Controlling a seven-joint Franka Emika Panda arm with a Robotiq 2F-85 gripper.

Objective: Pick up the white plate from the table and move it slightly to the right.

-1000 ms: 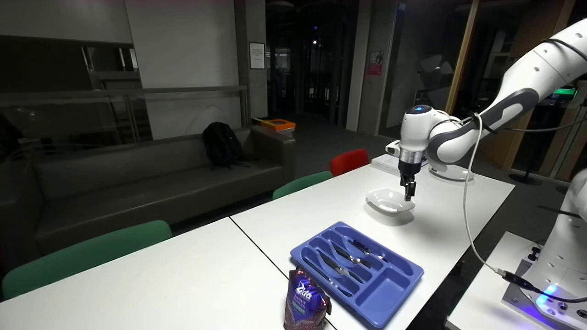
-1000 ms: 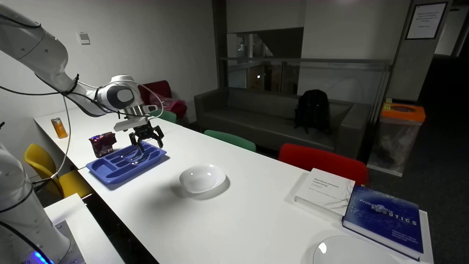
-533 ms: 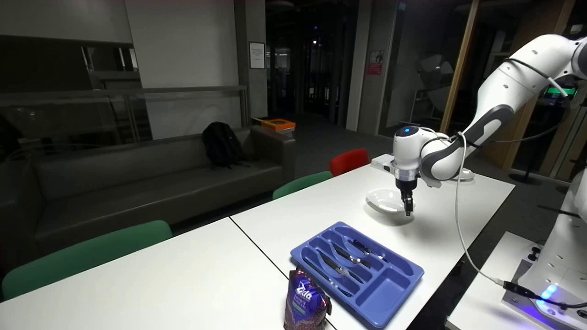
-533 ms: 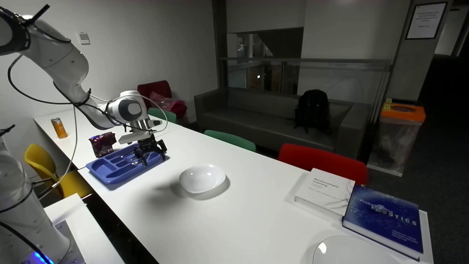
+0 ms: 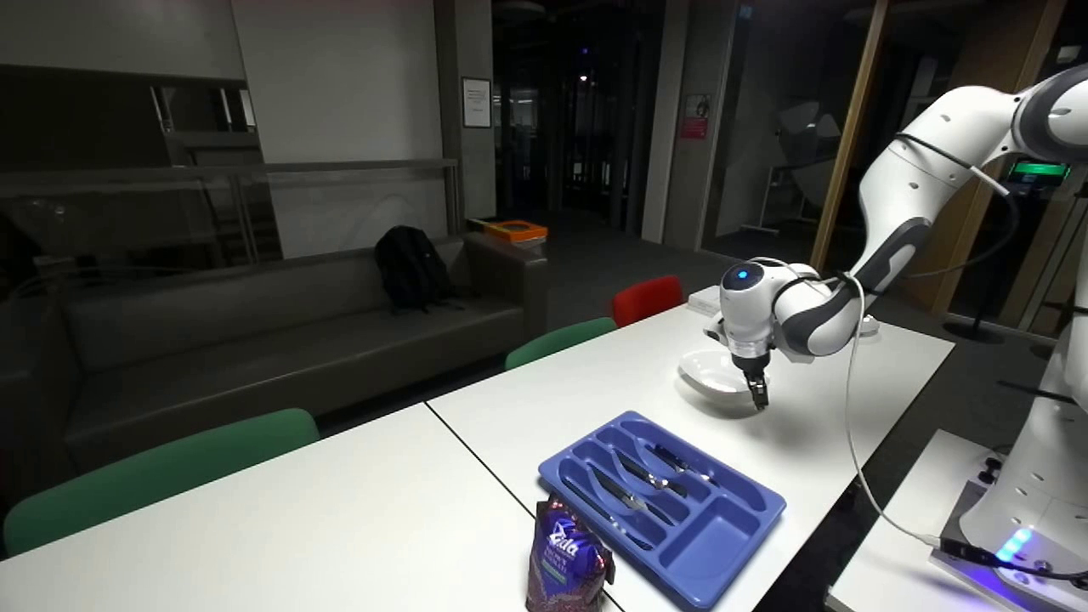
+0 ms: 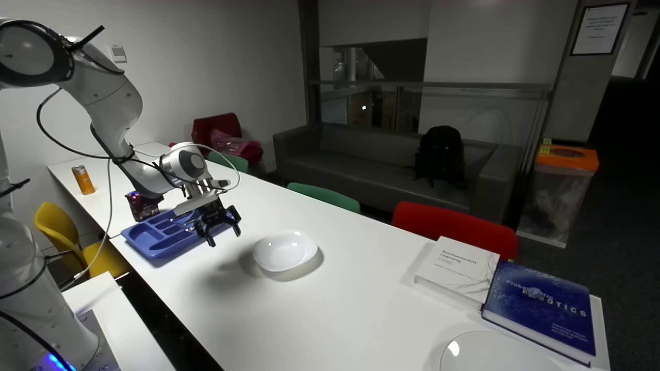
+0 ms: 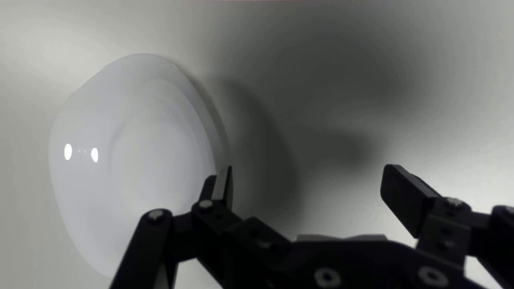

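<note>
**Gripper (image 7: 307, 172) spread, holding nothing; plate (image 7: 132, 132) near, not gripped**

Wrist view: fingers (image 7: 223, 188) stand well apart, only table (image 7: 478, 156) showing in the gap. Plate sits off to one side of the gripper, near rim partly hidden by the closer finger; contact can't be judged from here.

In an exterior view: plate rests on the table just behind the gripper, partly covered by it. Tray (image 5: 712, 537) lies on the gripper's other side, bag (image 5: 563, 565) beyond that.

In an exterior view: gripper hangs above the table beside the plate (image 6: 285, 251), visible gap, no touch. Books (image 6: 456, 270) and flat dish (image 6: 495, 355) lie past the plate, well away from the gripper; can (image 6: 83, 180) is far off the opposite way.

Handling (guess): glossy, so probably slippery; stiff, fairly light, may chip if knocked or dropped. Whole plate looks too broad for the jaws. Best hold: rim nearest the gripper, one finger inside, one outside, deep on the wall. Gripper likely needs to go down and toward the plate first. Sloping wall could slide, or far side sag, so lift low.
</note>
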